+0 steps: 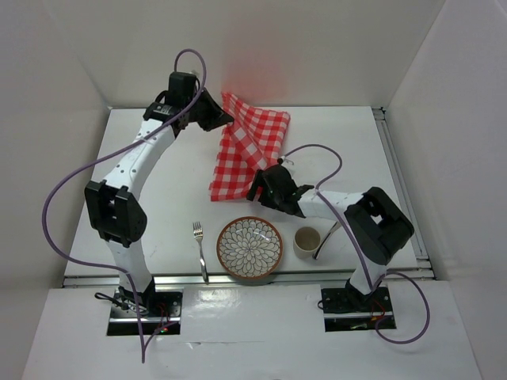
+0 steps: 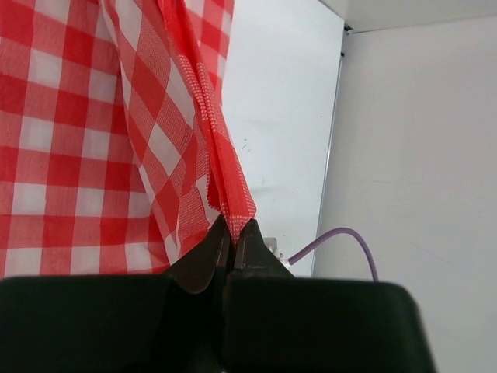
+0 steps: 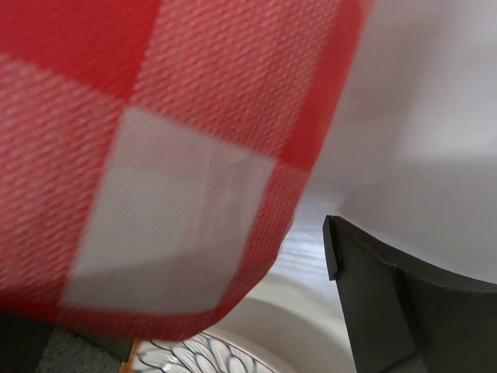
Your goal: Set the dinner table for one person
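The red-and-white checked cloth (image 1: 249, 146) lies partly lifted and folded at the back middle of the white dinner table (image 1: 158, 198). My left gripper (image 1: 220, 119) is shut on the cloth's far left corner. In the left wrist view the cloth (image 2: 78, 116) hangs away from the pinched tips of that gripper (image 2: 233, 227). My right gripper (image 1: 260, 190) stands open at the cloth's near right corner. In the right wrist view the cloth corner (image 3: 155, 155) hangs in front of the jaws. One dark finger (image 3: 380, 295) shows on the right; the other is mostly hidden.
A patterned plate (image 1: 249, 248) sits at the near edge, with a fork (image 1: 200, 249) to its left and a cup (image 1: 306, 240) to its right. A dark utensil (image 1: 326, 239) lies beside the cup. White walls enclose the table. The plate's rim (image 3: 194, 359) shows below the right gripper.
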